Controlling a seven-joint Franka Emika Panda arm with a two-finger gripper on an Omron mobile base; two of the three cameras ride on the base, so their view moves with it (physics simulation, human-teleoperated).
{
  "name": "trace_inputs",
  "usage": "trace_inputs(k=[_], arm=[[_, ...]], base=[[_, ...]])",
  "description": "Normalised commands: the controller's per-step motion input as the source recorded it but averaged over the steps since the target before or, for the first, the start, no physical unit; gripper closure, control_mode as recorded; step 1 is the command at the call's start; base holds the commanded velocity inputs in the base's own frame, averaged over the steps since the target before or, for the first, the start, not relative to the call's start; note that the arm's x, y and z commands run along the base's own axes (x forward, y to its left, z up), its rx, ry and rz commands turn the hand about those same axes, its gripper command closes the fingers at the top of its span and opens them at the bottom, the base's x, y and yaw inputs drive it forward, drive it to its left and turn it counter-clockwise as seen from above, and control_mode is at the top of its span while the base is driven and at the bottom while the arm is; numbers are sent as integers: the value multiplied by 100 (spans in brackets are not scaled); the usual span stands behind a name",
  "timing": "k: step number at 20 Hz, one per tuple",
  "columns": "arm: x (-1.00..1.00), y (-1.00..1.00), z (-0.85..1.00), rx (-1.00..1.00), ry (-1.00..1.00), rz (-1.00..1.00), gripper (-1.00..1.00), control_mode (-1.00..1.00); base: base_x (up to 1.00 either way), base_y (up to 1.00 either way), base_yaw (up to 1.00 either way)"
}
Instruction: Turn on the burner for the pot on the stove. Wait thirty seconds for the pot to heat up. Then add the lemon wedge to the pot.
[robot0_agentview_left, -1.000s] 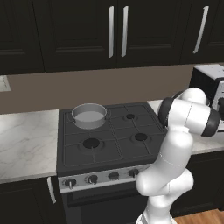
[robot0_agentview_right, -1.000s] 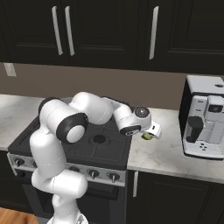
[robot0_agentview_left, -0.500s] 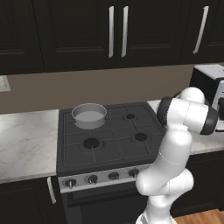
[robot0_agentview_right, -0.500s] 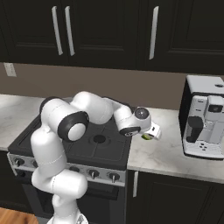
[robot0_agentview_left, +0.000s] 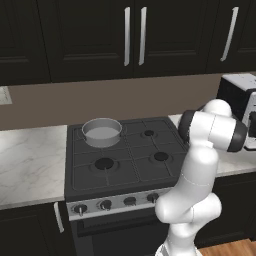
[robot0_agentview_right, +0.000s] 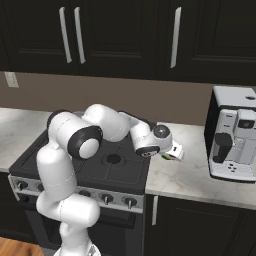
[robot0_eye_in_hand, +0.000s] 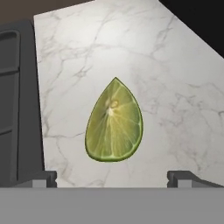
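The lemon wedge lies flat on the marble counter, just right of the stove. My gripper hangs close above it, open, with one fingertip on each side of the wedge and nothing held. From the right base view the gripper is low over the counter, and a sliver of the wedge peeks out beneath it. The pot stands on the back left burner of the stove. Dark knobs line the silver front strip.
A coffee machine stands on the counter to the right of the gripper. Dark cabinets hang above the counter. Marble counter also runs left of the stove.
The gripper has moved slightly down, closer to the lemon wedge on the counter. Its jaws have stayed open.
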Motion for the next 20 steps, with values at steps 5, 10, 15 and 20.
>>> trace_inputs(k=[5,10,15,20], arm=[[6,0,-5,0,-1,0,-100,-100],[10,0,-3,0,0,0,-100,-100],[6,0,-4,0,0,0,-100,-100],[1,0,-5,0,0,0,-100,-100]], base=[[0,0,0],[0,0,0],[0,0,0],[0,0,0]])
